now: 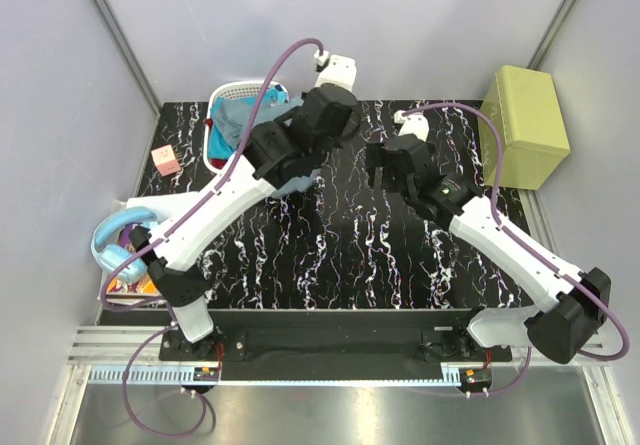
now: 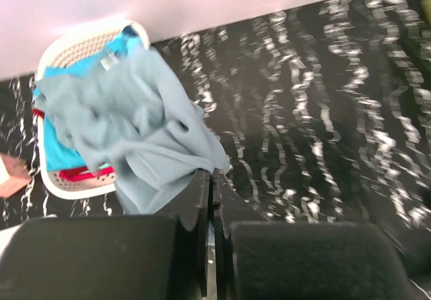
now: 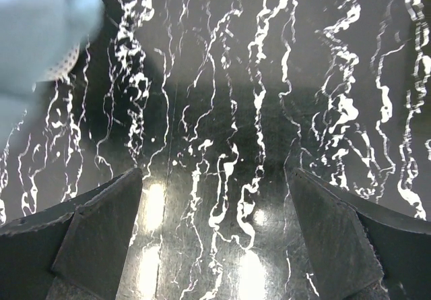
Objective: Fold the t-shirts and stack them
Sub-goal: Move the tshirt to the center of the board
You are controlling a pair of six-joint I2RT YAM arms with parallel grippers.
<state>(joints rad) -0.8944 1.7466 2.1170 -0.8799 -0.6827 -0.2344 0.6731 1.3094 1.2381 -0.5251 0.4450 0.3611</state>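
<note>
My left gripper is shut on an edge of the grey-blue t-shirt. The shirt hangs from the jaws and trails back over the white laundry basket. The turquoise t-shirt and the red t-shirt lie in the basket beneath it. In the top view my left gripper is just right of the basket, with the grey-blue t-shirt bunched under it. My right gripper is open and empty above the table; it also shows in the right wrist view, with grey-blue cloth at the upper left.
An olive-green box stands at the back right. A pink cube sits left of the basket and also shows in the left wrist view. Blue headphones lie at the table's left edge. The table is black marble-patterned.
</note>
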